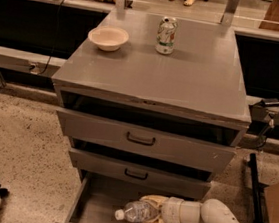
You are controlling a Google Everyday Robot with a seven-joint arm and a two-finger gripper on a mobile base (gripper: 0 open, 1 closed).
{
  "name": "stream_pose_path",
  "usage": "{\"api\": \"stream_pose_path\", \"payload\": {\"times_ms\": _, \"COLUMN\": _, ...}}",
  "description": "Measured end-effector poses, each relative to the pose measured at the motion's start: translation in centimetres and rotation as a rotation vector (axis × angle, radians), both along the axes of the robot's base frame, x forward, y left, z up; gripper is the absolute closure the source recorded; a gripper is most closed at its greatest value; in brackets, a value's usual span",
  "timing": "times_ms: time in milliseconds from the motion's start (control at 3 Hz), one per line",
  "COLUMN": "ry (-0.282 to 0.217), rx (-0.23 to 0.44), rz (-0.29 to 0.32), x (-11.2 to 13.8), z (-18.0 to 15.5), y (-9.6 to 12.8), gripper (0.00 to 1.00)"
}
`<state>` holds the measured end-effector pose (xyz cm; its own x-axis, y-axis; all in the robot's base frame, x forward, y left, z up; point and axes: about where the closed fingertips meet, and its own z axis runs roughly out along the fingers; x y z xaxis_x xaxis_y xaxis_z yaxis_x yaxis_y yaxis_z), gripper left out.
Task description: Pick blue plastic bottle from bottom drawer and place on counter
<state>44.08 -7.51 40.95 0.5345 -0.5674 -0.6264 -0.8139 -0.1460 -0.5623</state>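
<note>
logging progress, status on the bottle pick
Gripper in bottom drawer, at blue plastic bottle. Bottle on its side, not out yet. Bowl and can at counter back.

A speckled beige floor (19, 155) is seen around the cabinet (141, 144); a dark bench (18, 29) is set behind. The gripper (147, 211) is closed round the bottle (133, 213) in the bottom drawer (96, 204).

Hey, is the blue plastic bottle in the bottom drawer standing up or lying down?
Lying down: the blue plastic bottle is held sideways in the open grey bottom drawer, white cap leftward, gripper at its base.
</note>
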Motion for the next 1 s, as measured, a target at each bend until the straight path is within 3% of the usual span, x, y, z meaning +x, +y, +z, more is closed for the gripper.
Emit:
{"api": "stream_pose_path", "payload": {"times_ms": 333, "ry": -0.149, "rx": -0.021, "rz": -0.003, "x": 0.1, "z": 6.0, "y": -0.7, "gripper": 1.00}}
{"api": "stream_pose_path", "payload": {"times_ms": 1000, "ry": -0.369, "rx": -0.065, "rz": -0.015, "x": 1.1, "z": 16.4, "y": -3.0, "gripper": 1.00}}
